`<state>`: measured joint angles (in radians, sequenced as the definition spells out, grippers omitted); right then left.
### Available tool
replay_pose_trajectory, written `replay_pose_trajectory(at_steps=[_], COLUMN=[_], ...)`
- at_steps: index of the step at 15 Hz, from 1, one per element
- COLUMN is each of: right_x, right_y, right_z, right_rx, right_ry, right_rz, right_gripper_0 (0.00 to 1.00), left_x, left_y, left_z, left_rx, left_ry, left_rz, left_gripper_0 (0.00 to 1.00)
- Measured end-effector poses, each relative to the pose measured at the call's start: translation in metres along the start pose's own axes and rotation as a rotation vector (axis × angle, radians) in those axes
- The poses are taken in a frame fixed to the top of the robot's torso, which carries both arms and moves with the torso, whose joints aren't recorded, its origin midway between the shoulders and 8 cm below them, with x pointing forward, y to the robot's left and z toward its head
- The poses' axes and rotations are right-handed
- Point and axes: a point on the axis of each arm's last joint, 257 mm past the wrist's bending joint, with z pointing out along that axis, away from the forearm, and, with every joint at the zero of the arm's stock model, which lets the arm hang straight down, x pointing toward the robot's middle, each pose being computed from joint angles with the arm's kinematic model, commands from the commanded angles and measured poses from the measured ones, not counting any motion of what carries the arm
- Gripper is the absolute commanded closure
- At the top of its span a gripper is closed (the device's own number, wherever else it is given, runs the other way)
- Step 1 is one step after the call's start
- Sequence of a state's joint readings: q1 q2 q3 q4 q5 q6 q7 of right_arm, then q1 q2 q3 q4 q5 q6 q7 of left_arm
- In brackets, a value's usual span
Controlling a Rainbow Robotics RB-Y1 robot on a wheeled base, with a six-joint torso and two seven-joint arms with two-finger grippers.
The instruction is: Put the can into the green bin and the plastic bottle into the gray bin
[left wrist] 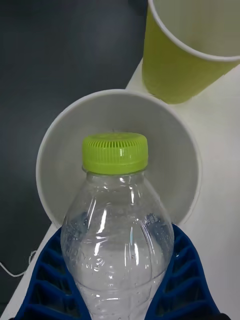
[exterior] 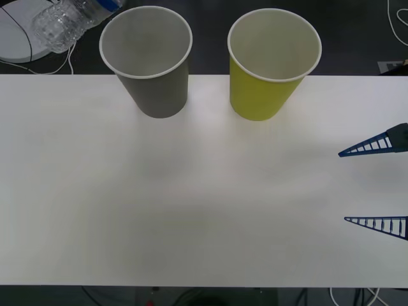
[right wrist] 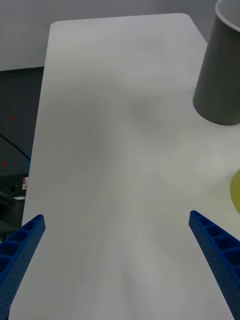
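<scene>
The plastic bottle is grasped between the blue fingers of the left hand, its green cap pointing at the white inside of the gray bin; the green bin stands just beside the gray one on the white desk; the right hand hovers released over the desk's right edge, well apart from both bins.
</scene>
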<state>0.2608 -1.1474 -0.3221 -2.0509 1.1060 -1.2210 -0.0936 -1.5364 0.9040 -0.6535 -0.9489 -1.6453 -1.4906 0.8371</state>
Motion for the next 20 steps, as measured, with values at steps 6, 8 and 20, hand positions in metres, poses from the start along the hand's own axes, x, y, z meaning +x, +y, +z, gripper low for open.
replay_pose_trajectory(at_steps=[6,8,20], right_x=[0.0,0.0,0.0], right_y=[0.0,0.0,0.0], right_z=[0.0,0.0,0.0], right_rx=[0.0,0.0,0.0], right_ry=[0.0,0.0,0.0], right_rz=[0.0,0.0,0.0], right_gripper_0=[0.0,0.0,0.0], left_x=[-0.037,-0.047,-0.086], left_y=[0.003,0.001,-0.008], left_z=[0.023,0.03,0.044], left_rx=[0.002,0.004,-0.024], left_ry=[-0.072,-0.078,-0.101], left_rz=[-0.066,-0.086,-0.136], left_gripper_0=[1.0,1.0,1.0])
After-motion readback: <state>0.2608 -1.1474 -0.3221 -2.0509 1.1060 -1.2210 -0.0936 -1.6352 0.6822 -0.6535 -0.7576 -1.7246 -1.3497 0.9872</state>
